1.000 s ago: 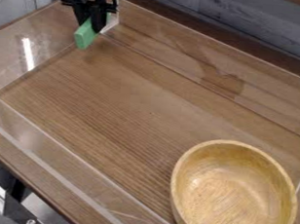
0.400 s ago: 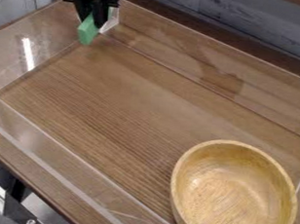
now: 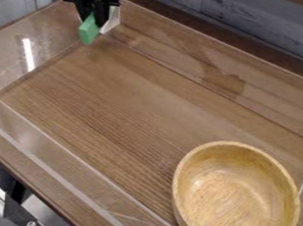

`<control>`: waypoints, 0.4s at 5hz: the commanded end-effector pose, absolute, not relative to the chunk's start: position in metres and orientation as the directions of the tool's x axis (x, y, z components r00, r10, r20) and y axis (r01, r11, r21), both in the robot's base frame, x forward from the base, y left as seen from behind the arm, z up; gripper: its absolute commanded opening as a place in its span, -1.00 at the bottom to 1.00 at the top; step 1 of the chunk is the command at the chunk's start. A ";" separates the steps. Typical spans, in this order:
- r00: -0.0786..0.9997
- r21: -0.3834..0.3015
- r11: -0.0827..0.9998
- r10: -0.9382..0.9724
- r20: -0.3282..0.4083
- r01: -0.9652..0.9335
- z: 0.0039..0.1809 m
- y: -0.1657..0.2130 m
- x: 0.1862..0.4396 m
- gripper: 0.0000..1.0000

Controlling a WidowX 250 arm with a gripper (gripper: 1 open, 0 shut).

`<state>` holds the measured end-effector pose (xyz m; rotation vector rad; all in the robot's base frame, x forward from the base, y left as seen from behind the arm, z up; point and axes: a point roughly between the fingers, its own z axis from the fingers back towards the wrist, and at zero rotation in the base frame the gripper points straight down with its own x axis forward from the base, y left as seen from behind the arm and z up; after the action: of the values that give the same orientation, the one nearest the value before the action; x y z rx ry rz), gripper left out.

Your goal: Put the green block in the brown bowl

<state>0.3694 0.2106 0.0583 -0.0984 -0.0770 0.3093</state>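
At the far left of the table, my black gripper points straight down and is shut on the upper end of the green block. The block is a thin bright green bar that hangs tilted below the fingers, its lower end just above the wooden tabletop. The brown bowl, a large shallow tan wooden bowl with a thick rim, sits empty at the near right corner, far from the gripper.
A wooden tabletop is enclosed by low clear plastic walls. A grey plank wall stands behind. The table's near-left edge drops off beside a black frame.
The gripper has lifted the green block slightly off the table between the earliest frame and now; since then it has held still.
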 end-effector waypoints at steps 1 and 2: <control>0.929 -0.093 0.942 0.333 0.163 -0.321 0.095 0.213 0.372 -1.00; 0.921 -0.101 0.937 0.349 0.174 -0.336 0.098 0.213 0.373 -1.00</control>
<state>0.3664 0.2081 0.0523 -0.1118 -0.0775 0.3542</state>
